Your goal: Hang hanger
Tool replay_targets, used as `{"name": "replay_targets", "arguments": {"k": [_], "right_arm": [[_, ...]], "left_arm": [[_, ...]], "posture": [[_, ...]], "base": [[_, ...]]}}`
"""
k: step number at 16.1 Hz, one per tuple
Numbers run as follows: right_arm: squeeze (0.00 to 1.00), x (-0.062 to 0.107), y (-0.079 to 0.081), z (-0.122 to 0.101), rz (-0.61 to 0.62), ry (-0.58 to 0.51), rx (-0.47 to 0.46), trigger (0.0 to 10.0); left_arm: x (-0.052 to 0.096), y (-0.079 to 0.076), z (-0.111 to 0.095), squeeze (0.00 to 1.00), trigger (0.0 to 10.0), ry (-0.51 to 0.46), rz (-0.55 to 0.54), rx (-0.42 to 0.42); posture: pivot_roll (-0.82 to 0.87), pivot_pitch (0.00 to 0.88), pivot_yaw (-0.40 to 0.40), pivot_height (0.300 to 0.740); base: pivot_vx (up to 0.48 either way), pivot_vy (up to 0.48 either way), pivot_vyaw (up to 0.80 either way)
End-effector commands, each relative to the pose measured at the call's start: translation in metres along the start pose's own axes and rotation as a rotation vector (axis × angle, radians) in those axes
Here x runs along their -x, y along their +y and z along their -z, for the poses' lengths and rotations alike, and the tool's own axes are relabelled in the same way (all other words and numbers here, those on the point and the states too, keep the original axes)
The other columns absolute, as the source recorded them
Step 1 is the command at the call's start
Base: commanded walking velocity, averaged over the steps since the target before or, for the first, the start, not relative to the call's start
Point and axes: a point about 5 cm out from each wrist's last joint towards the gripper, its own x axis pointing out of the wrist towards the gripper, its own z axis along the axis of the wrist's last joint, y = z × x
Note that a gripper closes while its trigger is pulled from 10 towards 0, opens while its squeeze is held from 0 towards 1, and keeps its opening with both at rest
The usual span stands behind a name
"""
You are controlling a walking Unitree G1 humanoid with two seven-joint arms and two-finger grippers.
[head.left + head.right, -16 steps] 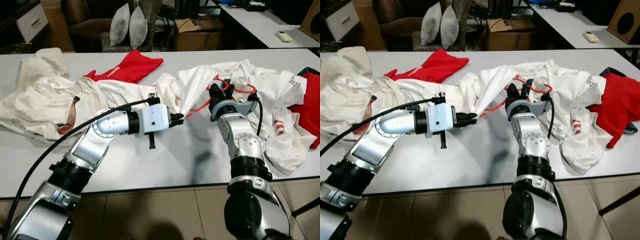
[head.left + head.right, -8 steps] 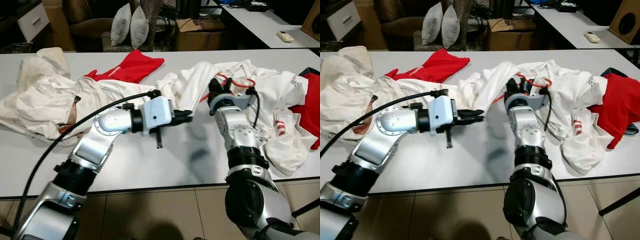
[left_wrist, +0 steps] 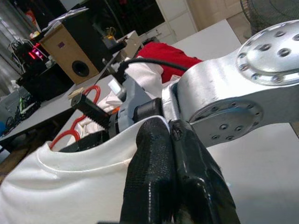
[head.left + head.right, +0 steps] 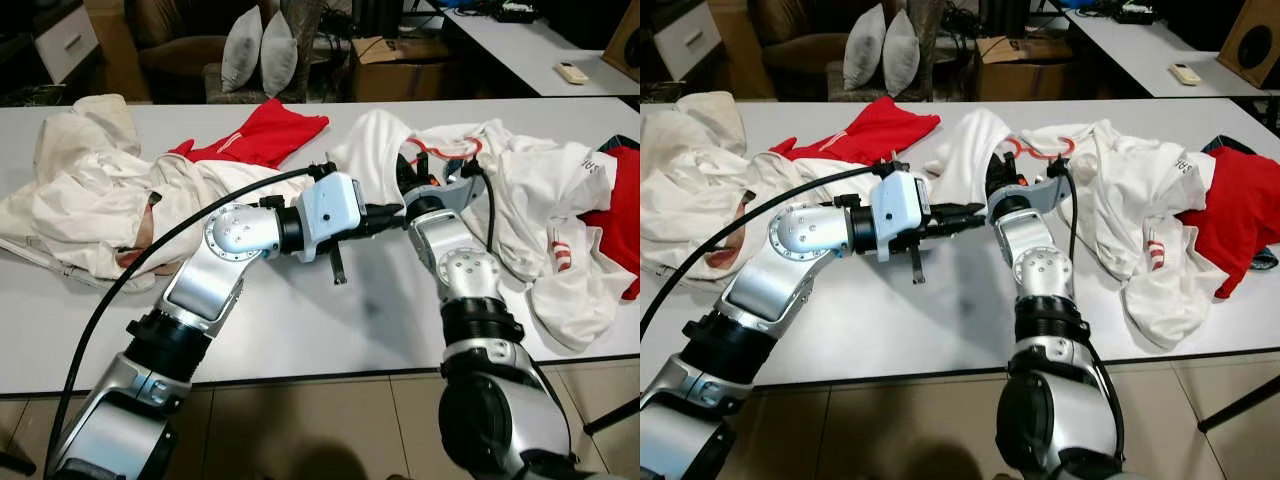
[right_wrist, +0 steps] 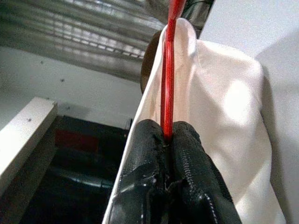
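A red hanger (image 4: pixel 470 148) lies inside the collar of a white shirt (image 4: pixel 362 150) on the white table (image 4: pixel 300 310). My right gripper (image 4: pixel 407 182) is shut on the hanger's red bar (image 5: pixel 168 70) and holds the shirt (image 5: pixel 219 107) raised off the table. My left gripper (image 4: pixel 390 213) reaches across from the left. It is shut, and its tips touch the shirt's hem (image 3: pixel 70 186) right beside the right wrist (image 3: pixel 233 93). Whether any cloth is pinched between the left fingers (image 3: pixel 149 163) I cannot tell. The hanger's loops (image 3: pixel 91 91) show behind the right gripper.
A heap of white clothes (image 4: pixel 90 190) covers the table's left side, with a red shirt (image 4: pixel 265 135) behind it. More white and red garments (image 4: pixel 610 200) lie on the right. Behind the table are pillows (image 4: pixel 258 50), a cardboard box (image 4: pixel 395 65) and a second table (image 4: pixel 540 50).
My right gripper carried the hanger and shirt leftward and higher. My left gripper swung right and up to meet the right wrist, and the shirt corner it held a second ago slipped free.
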Motion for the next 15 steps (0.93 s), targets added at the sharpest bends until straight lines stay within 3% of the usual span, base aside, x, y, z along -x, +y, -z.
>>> {"name": "replay_targets", "arguments": {"k": [1, 2, 3, 4, 5, 6, 7, 11, 15], "right_arm": [[0.00, 0.003, 0.002, 0.004, -0.004, 0.013, 0.001, 10.0], [0.00, 0.010, 0.006, -0.002, -0.031, 0.002, -0.018, 10.0], [0.00, 0.014, 0.010, -0.007, -0.054, -0.007, -0.040, 10.0], [0.00, 0.018, 0.013, -0.011, -0.076, -0.014, -0.070, 10.0], [0.00, 0.019, 0.014, -0.011, -0.084, -0.013, -0.079, 10.0], [0.00, 0.023, 0.016, -0.012, -0.103, -0.007, -0.093, 10.0], [0.00, 0.026, 0.014, -0.012, -0.111, 0.007, -0.096, 10.0], [0.00, 0.031, 0.004, -0.009, -0.087, 0.036, -0.101, 10.0], [0.00, 0.034, -0.002, -0.010, -0.079, 0.046, -0.106, 10.0]], "left_arm": [[-0.002, 0.003, -0.004, 0.00, 0.0, 0.010, 0.002, -0.024], [-0.002, -0.003, 0.005, 0.00, 0.0, 0.073, 0.039, -0.045], [-0.002, -0.006, 0.010, 0.00, 1.7, 0.101, 0.052, -0.037], [-0.002, -0.008, 0.012, 0.00, 4.7, 0.117, 0.049, -0.036], [-0.003, -0.008, 0.012, 0.00, 10.0, 0.112, 0.041, -0.034], [-0.005, -0.007, 0.009, 0.00, 10.0, 0.073, 0.031, 0.019], [-0.008, -0.004, 0.002, 1.00, 10.0, 0.016, 0.010, 0.069], [-0.008, -0.010, -0.008, 1.00, 10.0, -0.072, 0.058, 0.145], [-0.005, -0.013, -0.012, 1.00, 10.0, -0.098, 0.077, 0.180]], "posture": [[-0.17, 0.000, -0.001, 0.740], [-0.17, 0.000, 0.002, 0.740], [-0.18, 0.000, 0.009, 0.740], [-0.18, 0.000, 0.009, 0.740], [-0.18, 0.000, 0.009, 0.740], [-0.18, 0.000, 0.012, 0.740], [-0.18, 0.000, 0.012, 0.740], [-0.18, 0.000, 0.009, 0.740], [-0.18, 0.000, 0.007, 0.740]], "base": [[0.000, 0.000, 0.00], [0.000, 0.000, 0.00], [0.000, 0.000, 0.00], [0.000, 0.000, 0.00], [0.000, 0.000, 0.00], [0.000, 0.000, 0.00], [0.000, 0.000, 0.00], [0.000, 0.000, 0.00], [0.000, 0.000, 0.00]]}}
